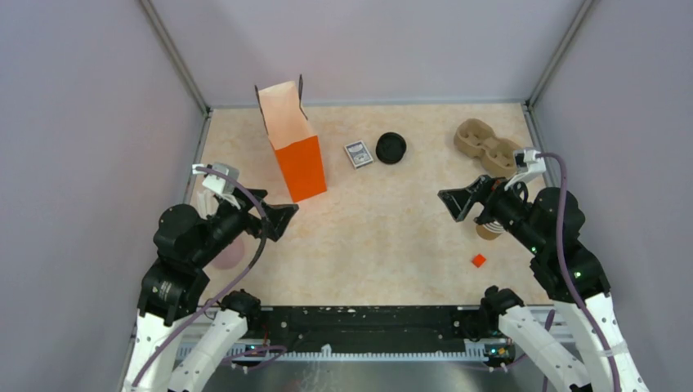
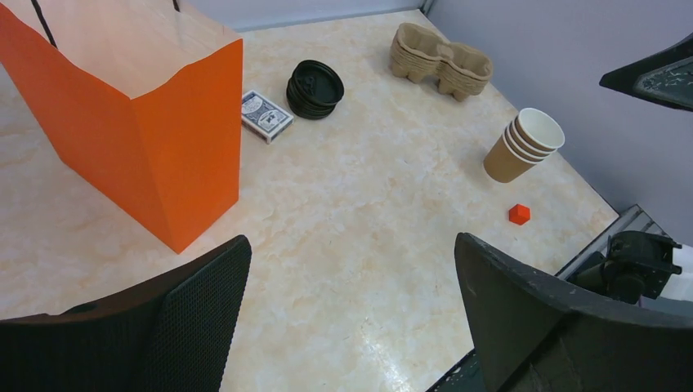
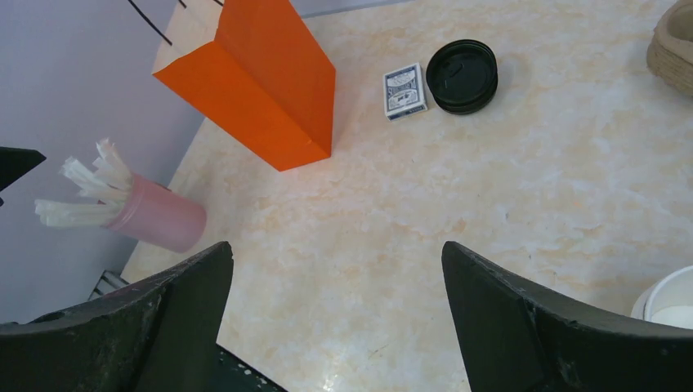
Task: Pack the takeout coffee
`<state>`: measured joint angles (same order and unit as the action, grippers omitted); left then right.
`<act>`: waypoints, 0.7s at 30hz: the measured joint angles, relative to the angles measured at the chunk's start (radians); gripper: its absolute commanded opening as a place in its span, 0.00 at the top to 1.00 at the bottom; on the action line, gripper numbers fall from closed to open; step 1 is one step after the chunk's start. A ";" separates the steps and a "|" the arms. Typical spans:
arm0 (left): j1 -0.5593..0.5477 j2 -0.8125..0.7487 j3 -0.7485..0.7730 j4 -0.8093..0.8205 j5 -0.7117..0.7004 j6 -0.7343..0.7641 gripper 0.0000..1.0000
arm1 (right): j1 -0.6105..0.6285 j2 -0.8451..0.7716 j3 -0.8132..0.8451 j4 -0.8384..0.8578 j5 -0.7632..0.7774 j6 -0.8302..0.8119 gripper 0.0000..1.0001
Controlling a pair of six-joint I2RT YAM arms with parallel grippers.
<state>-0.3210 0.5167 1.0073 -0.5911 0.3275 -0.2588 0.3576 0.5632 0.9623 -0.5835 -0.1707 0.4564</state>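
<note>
Left pincer [image 1: 284, 222] and right pincer [image 1: 449, 207] both spread wide, empty; we judge packing not begun, the takeout cup [image 2: 541, 129] nested atop the cup stack [image 2: 508, 161] by the right pincer, next needing separating and a black lid [image 2: 315, 88].

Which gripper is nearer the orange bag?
Left. The left gripper is just in front of the orange bag; the right gripper is far off to its right.

matt orange paper bag [image 2: 155, 155], rough brown pulp carrier [image 2: 441, 61], smooth black plastic lids [image 2: 315, 88] and kraft paper cups [image 2: 523, 145] on a glossy marbled table [image 2: 359, 229]; left gripper [image 2: 351, 243] matt black plastic
</note>
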 measured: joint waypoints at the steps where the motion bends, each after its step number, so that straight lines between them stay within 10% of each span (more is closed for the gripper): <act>1: 0.000 0.000 0.000 -0.002 -0.004 0.001 0.01 | 0.000 0.000 0.000 0.000 0.000 0.000 0.04; 21: 0.000 -0.016 -0.133 0.052 -0.005 0.014 0.01 | 0.000 0.026 -0.081 0.075 0.133 0.025 0.10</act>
<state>-0.3210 0.5003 0.8742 -0.5392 0.3225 -0.2451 0.3576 0.5896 0.8814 -0.5087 -0.0380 0.4812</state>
